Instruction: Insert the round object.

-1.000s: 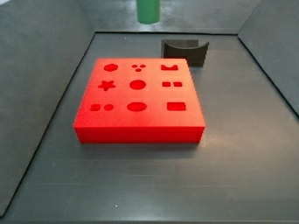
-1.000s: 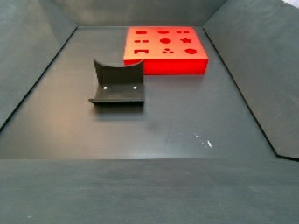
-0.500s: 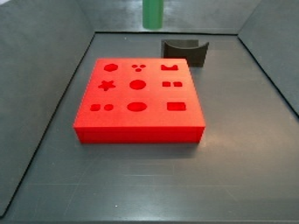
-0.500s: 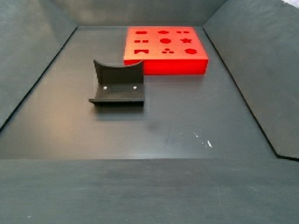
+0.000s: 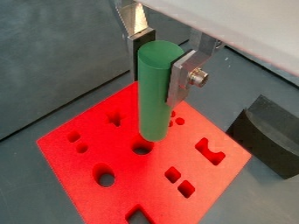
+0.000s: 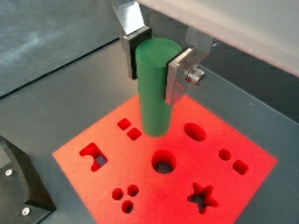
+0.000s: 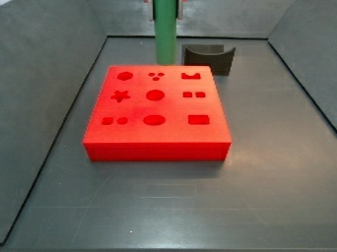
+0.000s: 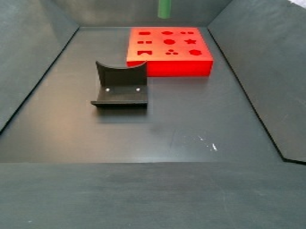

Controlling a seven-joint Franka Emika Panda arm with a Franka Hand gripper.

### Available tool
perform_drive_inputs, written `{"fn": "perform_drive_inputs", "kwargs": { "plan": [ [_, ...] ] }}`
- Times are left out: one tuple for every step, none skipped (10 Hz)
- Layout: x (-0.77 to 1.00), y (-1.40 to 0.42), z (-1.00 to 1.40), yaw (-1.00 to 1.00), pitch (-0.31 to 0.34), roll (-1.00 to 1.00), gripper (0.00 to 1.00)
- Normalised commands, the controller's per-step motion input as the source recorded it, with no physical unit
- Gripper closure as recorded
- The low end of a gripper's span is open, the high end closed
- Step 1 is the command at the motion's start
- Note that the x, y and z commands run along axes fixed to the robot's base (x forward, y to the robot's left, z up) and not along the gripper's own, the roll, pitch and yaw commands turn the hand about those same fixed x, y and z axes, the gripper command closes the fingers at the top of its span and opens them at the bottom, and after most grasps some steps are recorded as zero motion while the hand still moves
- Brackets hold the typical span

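Note:
My gripper (image 5: 162, 57) is shut on the green cylinder peg (image 5: 156, 87), which it holds upright near its upper end; both show in both wrist views (image 6: 160, 57), peg (image 6: 155, 83). The peg hangs above the red block (image 5: 117, 166), its lower end close over the block's middle round hole (image 5: 140, 150), also seen in a wrist view (image 6: 163, 162). In both side views the peg (image 7: 166, 30) (image 8: 165, 7) reaches down from the top edge over the far part of the red block (image 7: 156, 123) (image 8: 170, 54). The gripper body is cut off there.
The red block has several shaped holes: star, rounds, squares and a notched slot. The dark fixture (image 7: 208, 57) stands behind the block, also in a side view (image 8: 120, 85) and in both wrist views (image 5: 274, 136) (image 6: 17, 188). Grey walls enclose the floor.
The peg has come down: in one side view its lower end now reaches much lower toward the block, and it has entered the other side view at the top edge.

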Motion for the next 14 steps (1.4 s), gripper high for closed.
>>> {"fn": "perform_drive_inputs", "kwargs": {
  "plan": [
    [0.0, 0.0, -0.56, -0.23, 0.0, 0.06, 1.0],
    [0.03, 0.0, -0.79, -0.4, 0.0, 0.13, 1.0],
    [0.0, 0.0, -0.68, -0.44, 0.0, 0.15, 1.0],
    [0.0, 0.0, -0.7, -0.41, 0.0, 0.09, 1.0],
    [0.0, 0.03, -0.67, -0.31, 0.0, 0.14, 1.0],
    [-0.06, 0.0, -0.61, -0.23, 0.0, 0.12, 1.0],
    [-0.37, 0.0, -0.31, -0.38, -0.031, 0.0, 1.0],
    [-0.25, 0.0, -0.11, -0.25, -0.111, -0.16, 1.0],
    [-0.15, 0.0, -0.15, -0.1, -0.104, -0.2, 1.0],
    [-0.07, 0.01, -0.11, 0.0, -0.069, -0.21, 1.0],
    [0.04, 0.05, -0.25, 0.0, -0.059, -0.22, 1.0],
    [0.08, 0.13, -0.35, 0.0, -0.051, -0.3, 1.0],
    [0.05, 0.13, -0.33, 0.0, -0.031, -0.28, 1.0],
    [0.03, 0.15, -0.29, 0.0, -0.024, -0.27, 1.0]
  ]
}}
